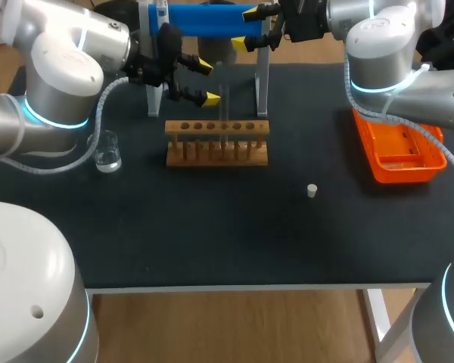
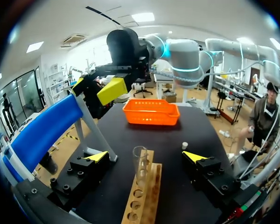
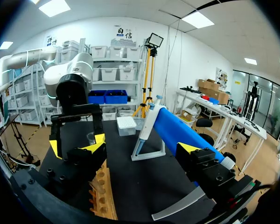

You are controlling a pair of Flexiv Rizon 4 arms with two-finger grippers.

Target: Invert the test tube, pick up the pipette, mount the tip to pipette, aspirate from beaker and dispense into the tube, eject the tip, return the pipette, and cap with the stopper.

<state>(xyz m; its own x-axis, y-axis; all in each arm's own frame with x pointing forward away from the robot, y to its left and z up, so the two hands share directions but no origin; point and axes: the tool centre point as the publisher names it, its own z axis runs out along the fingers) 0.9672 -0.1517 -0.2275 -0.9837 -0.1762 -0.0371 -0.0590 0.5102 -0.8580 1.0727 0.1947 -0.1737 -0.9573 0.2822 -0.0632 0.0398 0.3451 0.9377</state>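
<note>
A clear test tube (image 1: 224,113) stands upright in the wooden rack (image 1: 217,142) at mid-table. My left gripper (image 1: 208,82) hangs open just left of the tube's top. In the left wrist view the tube (image 2: 140,165) rises midway ahead of the gripper (image 2: 146,156), and neither finger touches it. The white pipette hangs on its stand at the back. My right gripper (image 1: 246,29) is open by the right end of the stand's blue bar; from its wrist the bar (image 3: 182,133) runs beside the gripper (image 3: 143,149). A white stopper (image 1: 312,190) lies right of the rack, and a glass beaker (image 1: 107,151) stands to its left.
An orange basket (image 1: 399,147) sits at the right edge of the table. A white tip box (image 3: 126,125) stands left of the pipette stand (image 3: 147,140). The stand's legs (image 1: 262,83) rise right behind the rack. The dark table top runs bare in front of the rack.
</note>
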